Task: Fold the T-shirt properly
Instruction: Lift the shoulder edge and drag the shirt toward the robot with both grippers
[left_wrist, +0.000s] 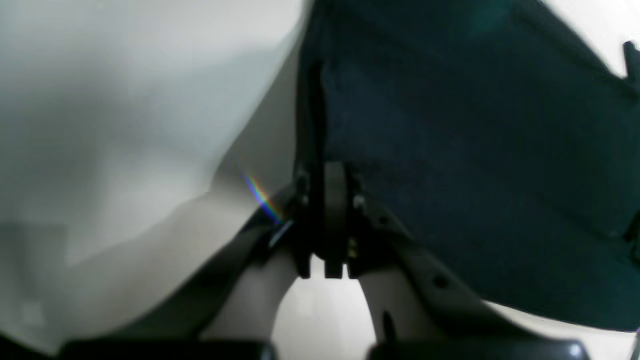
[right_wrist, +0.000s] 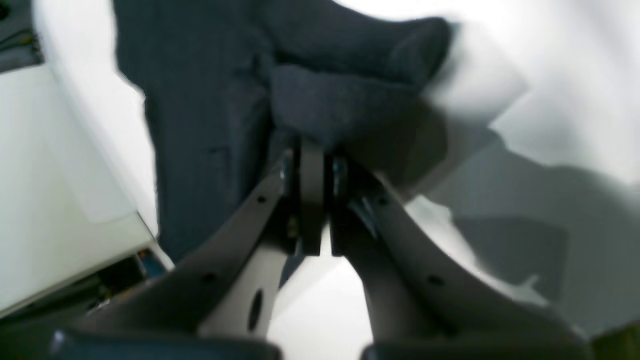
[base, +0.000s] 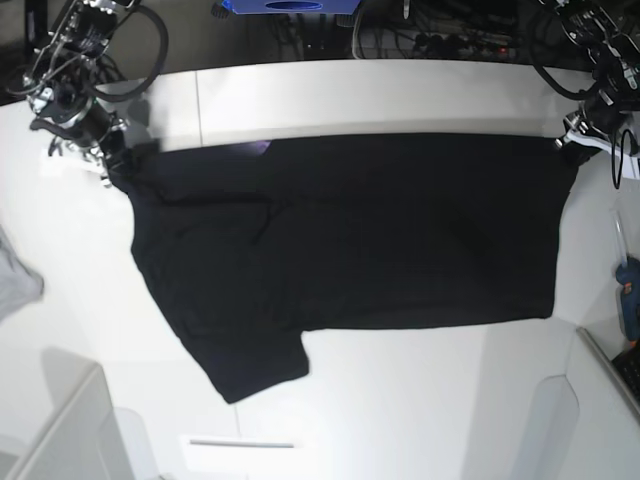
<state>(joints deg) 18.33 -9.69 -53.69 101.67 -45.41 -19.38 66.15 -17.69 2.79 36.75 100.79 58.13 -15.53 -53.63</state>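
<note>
The left end effector (left_wrist: 327, 170) is closed narrow on an edge of the T-shirt (base: 350, 230), the black cloth pinched between its two fingers and spreading away from them. In the base view this left end effector (base: 572, 145) sits at the shirt's far right corner. The right end effector (right_wrist: 312, 150) is likewise clamped tight on a bunched fold of the dark fabric; in the base view it (base: 118, 162) holds the shirt's far left corner, near a sleeve.

Between the two, the T-shirt hangs stretched over the table (base: 420, 400), plain black side showing, its long axis running left to right. Its far edge is drawn in a nearly straight line from one end effector to the other. One short sleeve juts out toward the near side at the lower left. A small patch of purple shows at the far edge, left of the middle.

A light grey cloth (base: 18, 280) lies at the table's left edge, well apart from the shirt. A blue-handled object (base: 628, 280) rests near the right edge. A blue thing (base: 290, 6) and tangled cables (base: 440, 38) sit beyond the table's far edge.

The table is white and glossy, with pale raised panels at the near corners.
</note>
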